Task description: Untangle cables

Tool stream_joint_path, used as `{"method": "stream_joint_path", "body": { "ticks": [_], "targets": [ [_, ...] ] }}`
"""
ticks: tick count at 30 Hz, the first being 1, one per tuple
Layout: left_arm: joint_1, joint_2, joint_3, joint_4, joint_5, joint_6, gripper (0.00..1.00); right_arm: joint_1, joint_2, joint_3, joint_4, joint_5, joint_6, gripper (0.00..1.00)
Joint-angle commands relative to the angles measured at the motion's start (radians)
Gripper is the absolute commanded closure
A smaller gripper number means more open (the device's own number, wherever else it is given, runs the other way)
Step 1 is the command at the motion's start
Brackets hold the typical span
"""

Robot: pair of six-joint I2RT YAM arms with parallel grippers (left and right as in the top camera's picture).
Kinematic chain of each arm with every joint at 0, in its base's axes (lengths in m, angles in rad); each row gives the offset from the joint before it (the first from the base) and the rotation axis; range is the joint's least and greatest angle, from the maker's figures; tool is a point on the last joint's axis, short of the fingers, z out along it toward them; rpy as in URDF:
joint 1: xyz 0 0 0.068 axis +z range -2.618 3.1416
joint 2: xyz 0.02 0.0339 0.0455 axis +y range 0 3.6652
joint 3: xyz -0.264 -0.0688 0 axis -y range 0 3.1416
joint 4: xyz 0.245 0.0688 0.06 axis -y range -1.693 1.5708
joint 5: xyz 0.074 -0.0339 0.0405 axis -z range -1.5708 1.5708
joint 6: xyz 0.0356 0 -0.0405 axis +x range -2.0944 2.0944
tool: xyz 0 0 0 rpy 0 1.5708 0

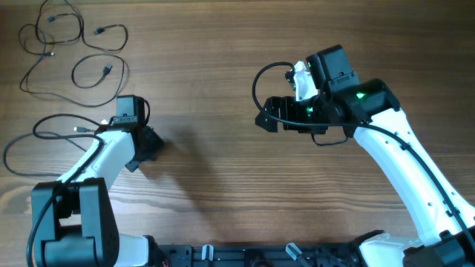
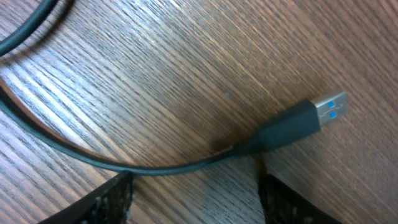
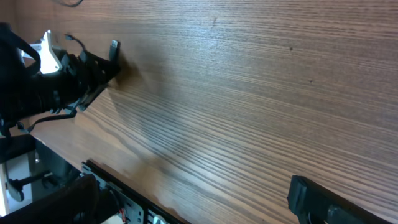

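Several thin black cables (image 1: pixel 74 33) lie in loose loops at the table's far left corner, and one more loop (image 1: pixel 22 141) lies beside my left arm. In the left wrist view a black cable (image 2: pixel 74 152) curves across the wood and ends in a silver plug with a blue insert (image 2: pixel 329 109). My left gripper (image 2: pixel 194 186) hangs low over the table, its fingers (image 2: pixel 112 199) apart with bare wood between them and the cable just beyond the tips. My right gripper (image 1: pixel 264 117) stands open mid-table, holding nothing. Both of its fingers (image 3: pixel 311 199) show in the right wrist view.
A thicker black cord (image 1: pixel 256 81) loops off the right arm's wrist. The left arm (image 3: pixel 62 74) shows at the upper left of the right wrist view. The table's near edge and the mounting rail (image 1: pixel 245 256) run along the bottom.
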Motion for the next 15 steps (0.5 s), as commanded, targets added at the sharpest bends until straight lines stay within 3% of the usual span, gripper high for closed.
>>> {"method": "stream_joint_path", "body": {
  "ticks": [1,2,3,5,7,14,15],
  "targets": [
    [0.062,0.119,-0.014,0.063,-0.006,0.019,0.52,0.003,0.012,-0.003,-0.019,-0.012,0.010,0.00],
    [0.079,0.121,-0.014,0.070,-0.006,0.019,0.70,0.003,0.011,-0.003,-0.020,-0.012,0.010,0.00],
    [0.089,0.120,-0.014,0.088,-0.006,0.019,0.82,0.003,0.012,-0.003,-0.019,-0.012,0.010,0.00],
    [0.095,0.119,-0.011,0.153,0.002,0.020,0.85,0.003,0.011,-0.003,-0.021,-0.012,0.010,0.00],
    [0.095,0.118,0.018,0.178,0.002,0.021,0.96,0.003,0.012,-0.003,-0.027,-0.012,0.010,0.00],
    [0.098,0.118,0.193,0.123,0.010,0.057,0.96,0.003,0.012,-0.003,-0.032,-0.012,0.011,0.00],
    [0.098,0.118,0.208,0.109,0.025,0.062,0.92,0.003,0.012,-0.003,-0.032,-0.012,0.011,0.00]
  ]
}}
